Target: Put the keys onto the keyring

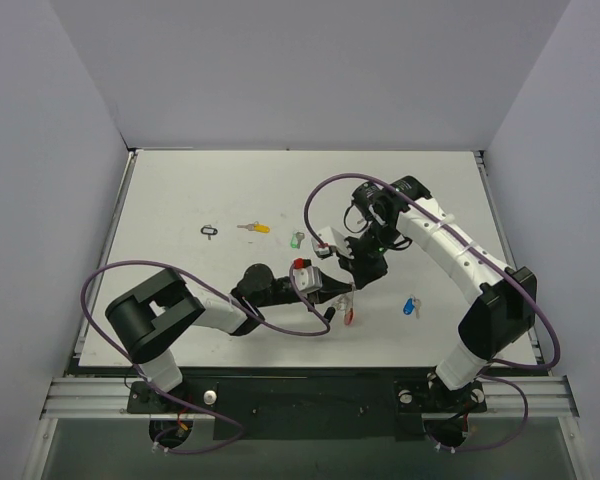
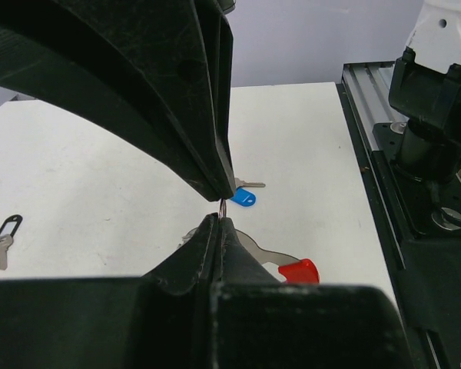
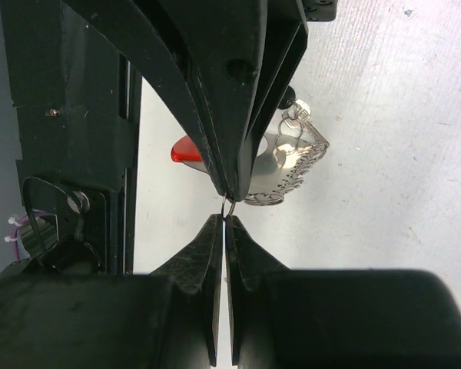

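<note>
My left gripper is squeezed shut on a thin wire loop of the silver metal keyring with a beaded chain and a red curved tag. My right gripper is squeezed shut on thin wire there too. Only the right wrist view shows the chain. The left wrist view shows the small silver key with a blue tag lying just behind, on the white table. From above, the green-tagged key and the yellow-tagged key lie farther back, well away from the table edges.
</note>
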You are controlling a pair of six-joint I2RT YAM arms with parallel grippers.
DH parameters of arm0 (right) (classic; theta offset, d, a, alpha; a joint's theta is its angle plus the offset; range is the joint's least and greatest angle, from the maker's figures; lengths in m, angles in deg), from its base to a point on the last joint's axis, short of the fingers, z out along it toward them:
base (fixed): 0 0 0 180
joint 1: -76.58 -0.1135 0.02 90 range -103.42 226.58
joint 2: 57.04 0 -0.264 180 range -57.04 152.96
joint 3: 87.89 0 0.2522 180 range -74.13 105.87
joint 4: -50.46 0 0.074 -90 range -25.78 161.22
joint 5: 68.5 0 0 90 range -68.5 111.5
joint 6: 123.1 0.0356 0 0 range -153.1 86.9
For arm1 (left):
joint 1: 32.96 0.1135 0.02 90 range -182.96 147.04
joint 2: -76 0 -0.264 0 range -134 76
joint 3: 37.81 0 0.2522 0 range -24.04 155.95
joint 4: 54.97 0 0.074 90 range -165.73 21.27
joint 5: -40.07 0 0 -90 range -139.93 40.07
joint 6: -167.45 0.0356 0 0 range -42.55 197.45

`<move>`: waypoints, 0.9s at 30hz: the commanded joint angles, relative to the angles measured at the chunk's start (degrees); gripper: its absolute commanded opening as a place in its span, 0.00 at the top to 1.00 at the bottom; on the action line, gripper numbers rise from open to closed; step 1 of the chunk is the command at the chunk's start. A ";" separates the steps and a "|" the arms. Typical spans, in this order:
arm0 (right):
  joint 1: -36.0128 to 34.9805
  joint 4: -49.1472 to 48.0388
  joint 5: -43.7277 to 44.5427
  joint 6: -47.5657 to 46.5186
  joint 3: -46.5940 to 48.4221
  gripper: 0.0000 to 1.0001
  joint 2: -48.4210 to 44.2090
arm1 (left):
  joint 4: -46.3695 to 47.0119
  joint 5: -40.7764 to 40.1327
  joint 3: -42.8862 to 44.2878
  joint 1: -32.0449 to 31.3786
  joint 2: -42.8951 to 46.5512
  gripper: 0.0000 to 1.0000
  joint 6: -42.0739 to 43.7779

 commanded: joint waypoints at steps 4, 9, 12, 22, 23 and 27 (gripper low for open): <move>0.85 2.91 -2.82 -0.25 0.01 1.00 -1.43 | 19.65 1.02 1.37 -0.22 0.68 1.00 -2.01; 4.10 2.38 -6.15 3.79 1.24 0.73 -1.43 | 19.39 -2.06 -0.30 -0.05 2.61 1.00 -5.17; 6.91 1.77 -9.49 3.18 -0.33 0.63 -3.53 | 17.64 -4.60 -1.53 -0.05 4.02 1.00 -6.75; 9.56 -6.84 -18.82 -13.44 -14.49 0.48 -11.45 | 14.74 -10.41 -4.87 -0.75 7.62 1.00 -13.26; 9.47 -7.63 -18.82 -12.91 -14.58 0.49 -11.27 | 14.56 -10.85 -5.22 -1.10 7.89 1.00 -12.83; 7.98 -14.13 -16.98 -7.74 -16.24 0.50 -11.89 | 15.87 -11.64 -6.10 -1.89 8.24 1.00 -11.86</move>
